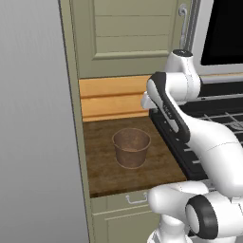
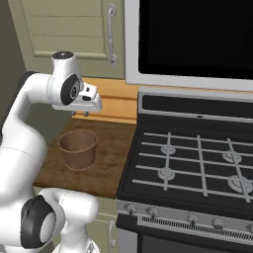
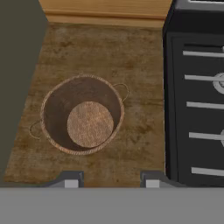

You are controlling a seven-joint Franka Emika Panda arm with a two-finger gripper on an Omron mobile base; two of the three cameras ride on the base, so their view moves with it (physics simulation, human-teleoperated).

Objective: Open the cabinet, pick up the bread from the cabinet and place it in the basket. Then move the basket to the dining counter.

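I see a black gas stove [image 2: 197, 163] with grey burner grates beside a short dark wood worktop [image 1: 102, 163], backed by an orange plank backsplash [image 1: 111, 97].

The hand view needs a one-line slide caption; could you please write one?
Looking down past open jaws into the empty basket on the wooden worktop, beside the black stove.

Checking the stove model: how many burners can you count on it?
4 burners show in the right base view: back left, back right, front left and front right, partly cut by the frame edge. More may lie beyond that edge.
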